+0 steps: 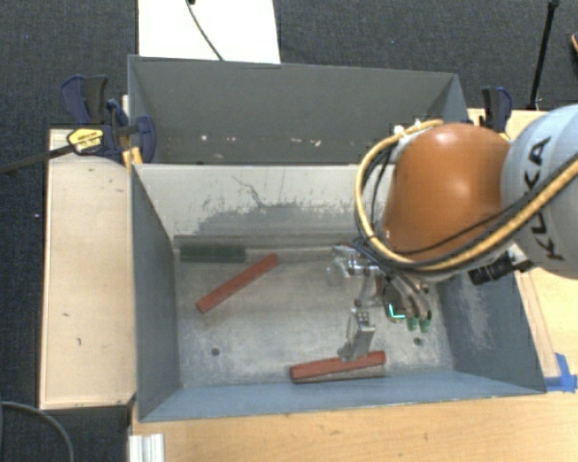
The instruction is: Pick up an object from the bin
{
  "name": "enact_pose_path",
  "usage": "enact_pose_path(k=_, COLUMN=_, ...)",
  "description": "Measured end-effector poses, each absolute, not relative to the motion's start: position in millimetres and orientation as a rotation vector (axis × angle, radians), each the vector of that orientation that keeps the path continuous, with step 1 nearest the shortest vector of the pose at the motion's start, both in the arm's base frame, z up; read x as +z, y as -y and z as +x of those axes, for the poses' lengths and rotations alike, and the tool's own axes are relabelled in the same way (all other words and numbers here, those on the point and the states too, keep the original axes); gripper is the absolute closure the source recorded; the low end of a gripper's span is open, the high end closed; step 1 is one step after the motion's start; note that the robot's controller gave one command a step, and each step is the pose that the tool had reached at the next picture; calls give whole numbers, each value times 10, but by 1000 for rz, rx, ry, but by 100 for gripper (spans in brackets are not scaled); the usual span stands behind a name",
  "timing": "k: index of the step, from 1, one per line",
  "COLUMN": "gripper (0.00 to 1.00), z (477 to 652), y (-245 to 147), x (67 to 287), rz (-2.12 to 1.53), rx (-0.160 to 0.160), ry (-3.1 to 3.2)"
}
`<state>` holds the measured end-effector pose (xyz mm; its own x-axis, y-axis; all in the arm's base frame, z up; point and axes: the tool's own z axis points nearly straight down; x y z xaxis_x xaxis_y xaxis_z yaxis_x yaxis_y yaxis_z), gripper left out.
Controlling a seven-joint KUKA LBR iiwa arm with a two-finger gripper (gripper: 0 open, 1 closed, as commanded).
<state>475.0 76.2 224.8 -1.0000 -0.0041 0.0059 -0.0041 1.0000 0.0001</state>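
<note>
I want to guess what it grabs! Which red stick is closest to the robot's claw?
The front red stick, lying level by the bin's near wall, right at the gripper. The slanted red stick lies farther left.

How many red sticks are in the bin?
2. One reddish-brown flat stick lies slanted at the left of the grey metal bin; the other reddish-brown stick lies by the front wall, under the gripper. The arm may hide more.

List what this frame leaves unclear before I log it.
Camera view, right of the bin floor: hidden by the arm's orange cover.
Whether the gripper touches the reddish bar by the front wall: too small.
Dark green bar at the back wall: outline lost in shadow.
</note>
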Motion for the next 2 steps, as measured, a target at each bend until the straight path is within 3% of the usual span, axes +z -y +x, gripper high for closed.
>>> enact_pose_path(k=1, gripper=0, z=4922, y=-228, x=1223, rz=140, rx=2, ry=3133)
enact_pose_path(k=2, gripper=0, z=4783, y=-281, x=720, rz=309, rx=-1, ry=3135)
